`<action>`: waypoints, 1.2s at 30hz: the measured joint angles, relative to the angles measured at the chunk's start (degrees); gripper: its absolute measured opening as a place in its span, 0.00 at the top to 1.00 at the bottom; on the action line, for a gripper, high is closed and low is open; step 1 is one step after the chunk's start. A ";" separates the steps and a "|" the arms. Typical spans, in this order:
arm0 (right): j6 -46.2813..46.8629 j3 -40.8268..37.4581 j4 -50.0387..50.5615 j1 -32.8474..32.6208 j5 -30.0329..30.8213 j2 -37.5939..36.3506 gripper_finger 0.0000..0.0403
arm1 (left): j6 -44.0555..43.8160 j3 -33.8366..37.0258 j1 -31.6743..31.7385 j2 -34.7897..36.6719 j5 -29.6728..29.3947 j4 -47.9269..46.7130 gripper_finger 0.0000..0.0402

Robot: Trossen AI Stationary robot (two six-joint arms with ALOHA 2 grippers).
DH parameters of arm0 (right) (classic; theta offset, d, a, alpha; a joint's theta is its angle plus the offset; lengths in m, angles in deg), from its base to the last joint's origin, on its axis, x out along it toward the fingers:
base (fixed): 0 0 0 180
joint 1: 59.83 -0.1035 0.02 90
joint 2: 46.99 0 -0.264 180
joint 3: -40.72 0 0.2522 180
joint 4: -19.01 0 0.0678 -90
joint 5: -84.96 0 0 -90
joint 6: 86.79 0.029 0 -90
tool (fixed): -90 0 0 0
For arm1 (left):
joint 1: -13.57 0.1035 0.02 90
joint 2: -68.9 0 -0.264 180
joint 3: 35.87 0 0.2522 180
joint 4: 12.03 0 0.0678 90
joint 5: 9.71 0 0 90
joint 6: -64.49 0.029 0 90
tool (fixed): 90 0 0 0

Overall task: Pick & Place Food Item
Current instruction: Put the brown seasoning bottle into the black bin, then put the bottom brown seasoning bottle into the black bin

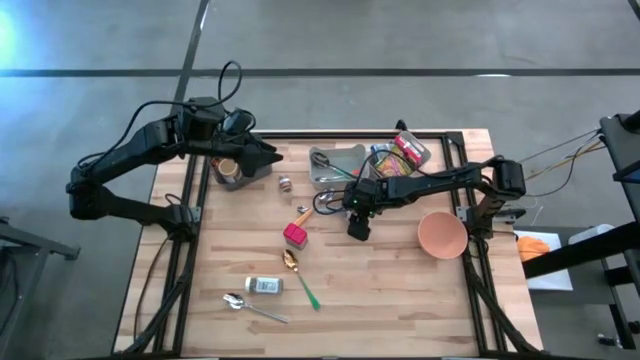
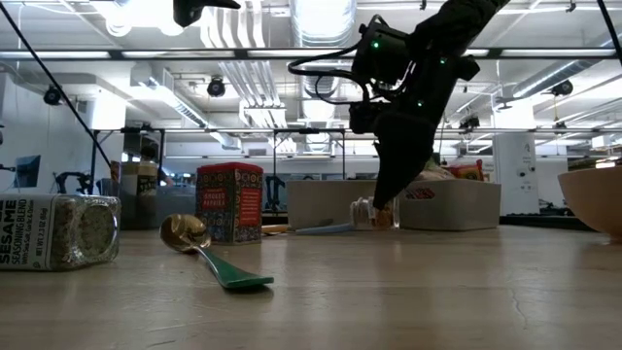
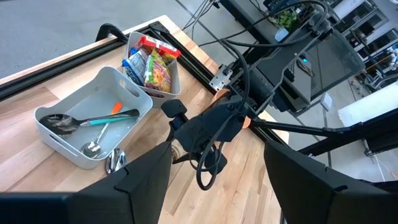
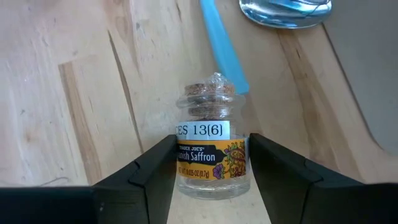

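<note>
A small glass saffron jar (image 4: 211, 146) with a cork stopper and an orange label sits between the fingers of my right gripper (image 4: 211, 142), which is still part open around it near the table's middle (image 1: 357, 228). In the low view the jar (image 2: 374, 212) shows just under the dark fingers. My left gripper (image 3: 217, 149) hangs open high over the far left of the table (image 1: 268, 157), with nothing between its fingers. My right gripper has the jar's labelled body (image 4: 186, 158) between its two fingers, one on each side. The fingers slant steeply down from above. The cork end (image 4: 210, 96) points away from the wrist. Whether the jar's bottom touches the table, I cannot tell.
Nearby are a red tin (image 1: 295, 236), a gold spoon with a green handle (image 1: 298, 275), a sesame jar (image 1: 264, 285) and a silver spoon (image 1: 250, 307). A pink bowl (image 1: 442, 235) sits at the right. A grey utensil tray (image 1: 335, 165) and a snack bin (image 1: 405, 152) stand at the back.
</note>
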 joint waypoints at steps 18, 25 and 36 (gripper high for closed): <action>0.58 -0.98 -0.22 0.02 -1.19 -0.15 0.23 | 0.03 0.01 0.00 0.01 0.00 -0.10 0.35; -2.80 -1.02 -0.31 -0.14 -6.93 -0.15 0.11 | 0.05 0.02 0.00 0.01 0.00 -0.10 0.35; -5.16 -1.03 -0.93 -0.83 -7.31 -0.15 0.08 | 0.16 0.02 0.00 -0.01 0.00 -0.10 0.35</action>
